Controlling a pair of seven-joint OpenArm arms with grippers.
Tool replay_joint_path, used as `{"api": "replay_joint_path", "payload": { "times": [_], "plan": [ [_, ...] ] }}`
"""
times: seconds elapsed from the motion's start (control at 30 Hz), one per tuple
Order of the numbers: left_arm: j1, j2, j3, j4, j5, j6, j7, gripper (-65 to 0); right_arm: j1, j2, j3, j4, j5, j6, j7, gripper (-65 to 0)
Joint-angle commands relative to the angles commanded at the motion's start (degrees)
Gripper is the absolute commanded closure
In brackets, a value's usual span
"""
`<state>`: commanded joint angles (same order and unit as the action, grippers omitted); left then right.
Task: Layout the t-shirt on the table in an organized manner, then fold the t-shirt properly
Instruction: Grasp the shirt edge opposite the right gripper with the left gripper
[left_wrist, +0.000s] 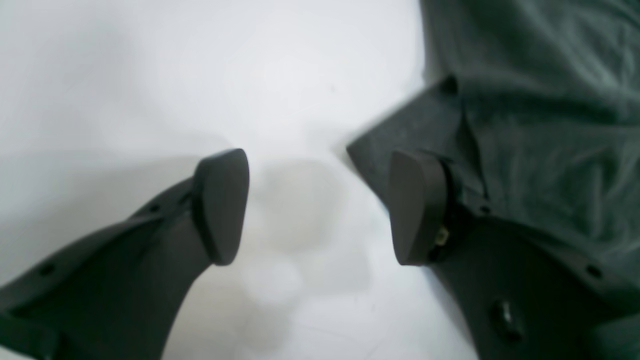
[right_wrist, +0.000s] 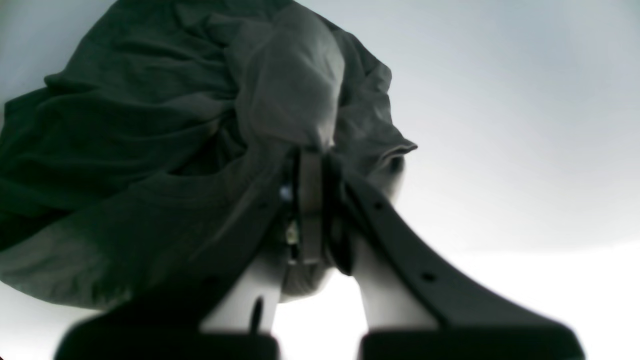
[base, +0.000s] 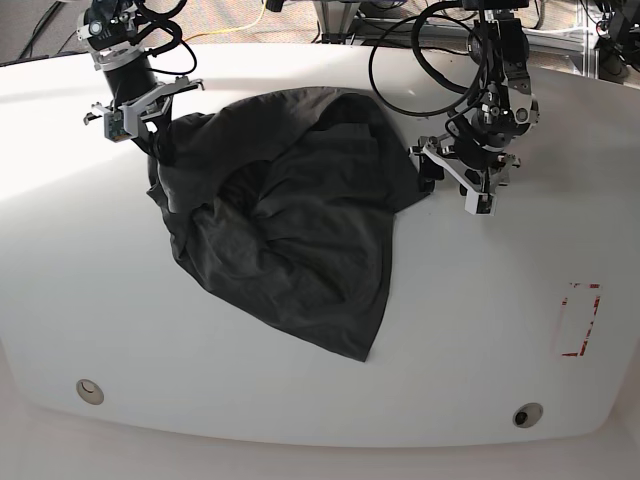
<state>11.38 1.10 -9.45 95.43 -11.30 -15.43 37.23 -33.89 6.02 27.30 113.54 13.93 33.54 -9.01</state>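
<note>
The dark charcoal t-shirt (base: 290, 220) lies crumpled and spread unevenly on the white table (base: 500, 330). At its far left corner, my right gripper (base: 158, 150) is shut on a bunch of the cloth. The right wrist view shows the fingers (right_wrist: 310, 210) pinched together on the fabric, with the t-shirt (right_wrist: 125, 150) hanging in folds to the left. My left gripper (base: 452, 183) stands open at the shirt's right edge. In the left wrist view its gap (left_wrist: 320, 205) holds only bare table (left_wrist: 150, 75), and one finger pad (left_wrist: 415, 210) overlaps a cloth corner of the t-shirt (left_wrist: 540, 125).
A red dashed rectangle (base: 578, 320) is marked on the table at the right. Two small round grommet holes (base: 90, 390) (base: 527, 413) sit near the front edge. Cables and frame parts (base: 420, 30) run behind the table's far edge.
</note>
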Motion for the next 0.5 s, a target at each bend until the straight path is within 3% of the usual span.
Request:
{"api": "replay_joint_path", "payload": {
  "times": [0.5],
  "plan": [
    [-0.62,-0.09,7.30,-6.24,-0.09,-0.09,0.09,-40.4,0.00,0.00,0.00,0.00,0.00,0.00,0.00,0.0]
  ]
}}
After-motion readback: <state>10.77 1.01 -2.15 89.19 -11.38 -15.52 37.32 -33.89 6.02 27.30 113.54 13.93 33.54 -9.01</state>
